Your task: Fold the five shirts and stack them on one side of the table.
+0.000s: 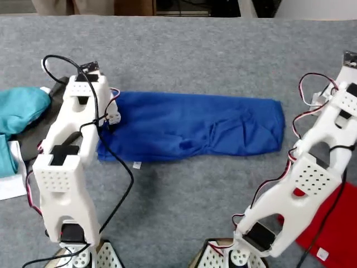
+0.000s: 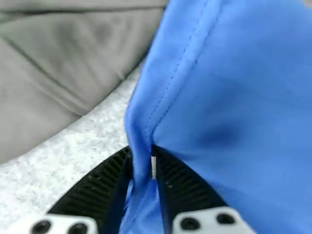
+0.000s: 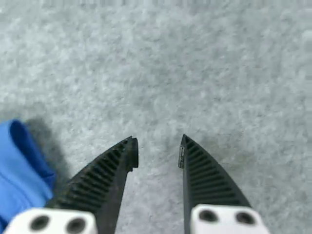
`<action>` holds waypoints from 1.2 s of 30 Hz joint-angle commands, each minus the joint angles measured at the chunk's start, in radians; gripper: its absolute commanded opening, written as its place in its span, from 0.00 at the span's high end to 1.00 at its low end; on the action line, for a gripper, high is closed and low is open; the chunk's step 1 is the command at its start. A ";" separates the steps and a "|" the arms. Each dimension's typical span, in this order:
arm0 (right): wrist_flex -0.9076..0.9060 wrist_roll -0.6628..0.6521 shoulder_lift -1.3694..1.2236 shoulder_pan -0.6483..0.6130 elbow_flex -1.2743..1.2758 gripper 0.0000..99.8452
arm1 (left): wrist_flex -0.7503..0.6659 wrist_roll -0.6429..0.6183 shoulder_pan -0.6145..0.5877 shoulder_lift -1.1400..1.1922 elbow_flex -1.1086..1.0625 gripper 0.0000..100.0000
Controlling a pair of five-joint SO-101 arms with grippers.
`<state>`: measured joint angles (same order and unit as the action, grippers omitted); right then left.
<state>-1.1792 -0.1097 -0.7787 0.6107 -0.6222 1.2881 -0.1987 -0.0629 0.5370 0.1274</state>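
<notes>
High view: blue shirt (image 1: 195, 125) as a long folded band across the middle of the grey table (image 1: 184, 50), long axis left to right. Pinched at its left end by the left gripper (image 2: 146, 170), jaws closed on a stitched edge. Right gripper (image 3: 157, 153) part open, holding nothing, over bare table just right of the band's right end. Probably an end-to-end fold next: left arm on the left end, right arm nearer the free end. Teal shirt (image 1: 19, 109) at far left, red shirt (image 1: 334, 229) near right.
</notes>
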 commanded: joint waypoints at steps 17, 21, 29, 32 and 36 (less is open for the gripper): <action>0.160 0.121 -0.016 0.102 -0.015 0.84 | 0.466 0.175 0.164 -0.007 0.750 0.98; 0.164 0.121 -0.016 0.111 -0.015 0.84 | 0.466 0.172 0.285 0.001 0.864 0.98; 0.166 0.123 -0.016 0.133 -0.018 0.84 | 0.419 0.103 0.554 0.004 0.954 0.98; 0.195 0.193 -0.016 0.177 -0.019 0.84 | 0.330 0.057 0.615 0.004 0.954 0.98; 0.224 0.288 -0.016 0.251 -0.019 0.84 | 0.201 -0.012 0.681 0.047 0.954 0.98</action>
<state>-0.9858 0.1235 -0.8032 0.8101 -0.6222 1.5735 -0.1649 0.5677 0.5738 1.0388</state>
